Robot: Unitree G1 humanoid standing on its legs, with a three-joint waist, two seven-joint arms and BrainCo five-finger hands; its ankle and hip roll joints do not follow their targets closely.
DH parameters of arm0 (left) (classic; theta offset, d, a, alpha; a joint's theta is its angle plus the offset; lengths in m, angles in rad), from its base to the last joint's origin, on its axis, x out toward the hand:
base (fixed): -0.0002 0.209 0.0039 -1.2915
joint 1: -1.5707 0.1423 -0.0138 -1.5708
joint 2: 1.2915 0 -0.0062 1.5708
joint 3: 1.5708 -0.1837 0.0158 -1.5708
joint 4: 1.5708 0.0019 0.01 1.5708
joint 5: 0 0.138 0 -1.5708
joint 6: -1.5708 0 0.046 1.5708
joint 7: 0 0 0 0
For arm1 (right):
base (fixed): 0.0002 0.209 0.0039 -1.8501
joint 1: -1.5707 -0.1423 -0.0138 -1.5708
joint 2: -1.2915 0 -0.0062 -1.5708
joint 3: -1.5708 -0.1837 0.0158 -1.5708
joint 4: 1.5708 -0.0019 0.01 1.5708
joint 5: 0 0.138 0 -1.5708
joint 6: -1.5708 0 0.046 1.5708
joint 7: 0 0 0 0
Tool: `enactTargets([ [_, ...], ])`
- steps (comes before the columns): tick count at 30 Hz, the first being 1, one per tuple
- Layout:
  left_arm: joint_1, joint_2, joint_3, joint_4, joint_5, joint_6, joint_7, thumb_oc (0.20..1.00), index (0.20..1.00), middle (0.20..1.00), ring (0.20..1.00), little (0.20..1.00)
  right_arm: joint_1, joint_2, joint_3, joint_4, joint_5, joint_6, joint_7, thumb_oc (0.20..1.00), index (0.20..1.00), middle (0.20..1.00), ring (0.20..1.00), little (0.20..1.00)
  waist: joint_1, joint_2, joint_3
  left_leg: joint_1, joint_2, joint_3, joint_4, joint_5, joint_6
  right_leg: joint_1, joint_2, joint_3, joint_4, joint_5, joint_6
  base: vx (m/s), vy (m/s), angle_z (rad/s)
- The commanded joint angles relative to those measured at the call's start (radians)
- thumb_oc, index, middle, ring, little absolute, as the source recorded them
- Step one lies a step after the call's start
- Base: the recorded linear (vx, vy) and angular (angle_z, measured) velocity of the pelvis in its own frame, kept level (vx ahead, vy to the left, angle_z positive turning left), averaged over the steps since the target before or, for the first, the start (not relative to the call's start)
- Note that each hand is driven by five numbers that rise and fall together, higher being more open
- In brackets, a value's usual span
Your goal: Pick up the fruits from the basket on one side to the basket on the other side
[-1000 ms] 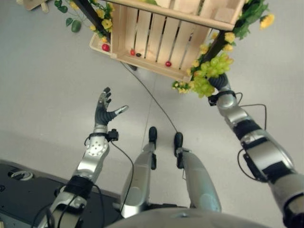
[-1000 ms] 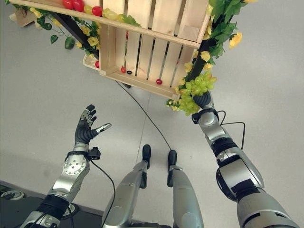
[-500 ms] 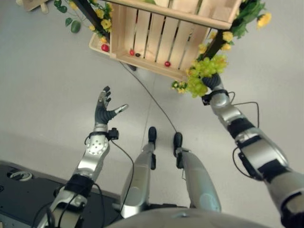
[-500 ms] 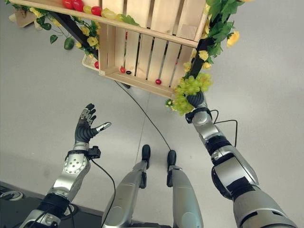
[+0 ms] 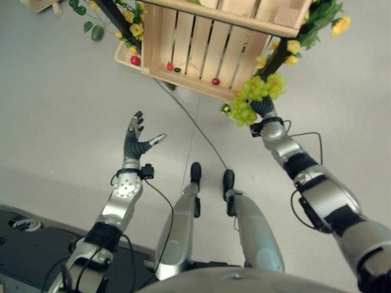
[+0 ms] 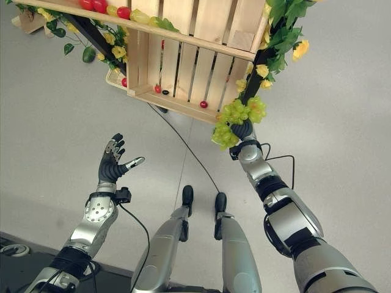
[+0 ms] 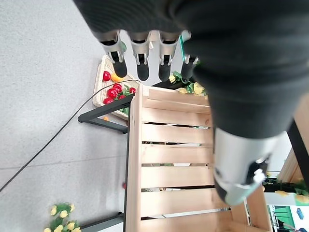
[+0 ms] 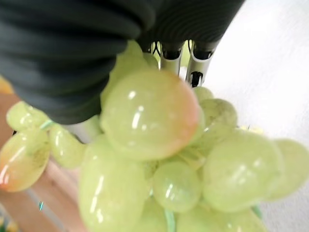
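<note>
A bunch of green grapes hangs in the air just below the right end of a wooden slatted crate. My right hand is shut on it; up close the grapes crowd against the palm, with the fingers curled behind them. A shallow wicker basket holding red fruits and an orange one lies on the floor past the crate's left end, and it appears too as the basket. My left hand is raised over the bare floor, open, fingers spread and holding nothing.
The crate rests on a black metal stand wound with yellow flowers and green leaves. Small red fruits lie on the crate's lower board. More red and yellow fruits line the top shelf. Grey floor spreads all around.
My right hand has carried the grapes leftward, closer under the crate. The left hand has stayed where it was.
</note>
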Motion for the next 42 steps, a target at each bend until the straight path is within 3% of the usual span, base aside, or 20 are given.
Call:
enactTargets([
  [1, -0.006, 0.046, -0.010, -0.056, 0.021, -0.025, 0.022, 1.000, 1.000, 1.000, 1.000, 1.000, -0.083, 0.064, 0.016, -0.115, -0.041, -0.070, 0.017, 0.200, 0.200, 0.200, 0.200, 0.200, 0.039, -0.040, -0.008, -0.010, -0.009, -0.003, 0.078, -0.061, -0.004, 0.048, -0.061, 0.048, -0.101, 0.130, 0.127, -0.02, 0.004, 0.15],
  [20, -0.024, 0.061, -0.023, -0.039, 0.025, -0.026, 0.021, 1.000, 1.000, 1.000, 1.000, 1.000, -0.111, 0.088, 0.049, -0.149, -0.079, -0.065, 0.037, 0.200, 0.200, 0.200, 0.200, 0.200, 0.070, -0.046, 0.003, -0.038, -0.024, -0.017, 0.106, -0.067, 0.002, 0.046, -0.084, 0.029, -0.098, 0.138, 0.136, -0.01, 0.016, 0.08],
  [35, 0.000, 0.110, -0.021, -0.079, -0.018, -0.032, -0.009, 1.000, 1.000, 1.000, 1.000, 1.000, -0.383, -0.053, -0.001, 0.014, -0.013, -0.058, -0.025, 0.200, 0.200, 0.200, 0.200, 0.200, 0.093, -0.053, 0.006, -0.055, -0.032, -0.042, 0.087, -0.054, 0.002, 0.036, -0.083, 0.007, -0.094, 0.131, 0.135, 0.01, -0.009, 0.04],
  [42, 0.006, 0.122, -0.024, -0.081, -0.024, -0.029, -0.019, 1.000, 1.000, 1.000, 1.000, 1.000, -0.457, -0.079, 0.003, 0.087, 0.018, -0.057, -0.032, 0.200, 0.200, 0.200, 0.200, 0.200, 0.098, -0.047, 0.003, -0.057, -0.039, -0.053, 0.061, -0.039, -0.001, 0.026, -0.088, -0.010, -0.095, 0.129, 0.133, 0.01, -0.010, 0.05],
])
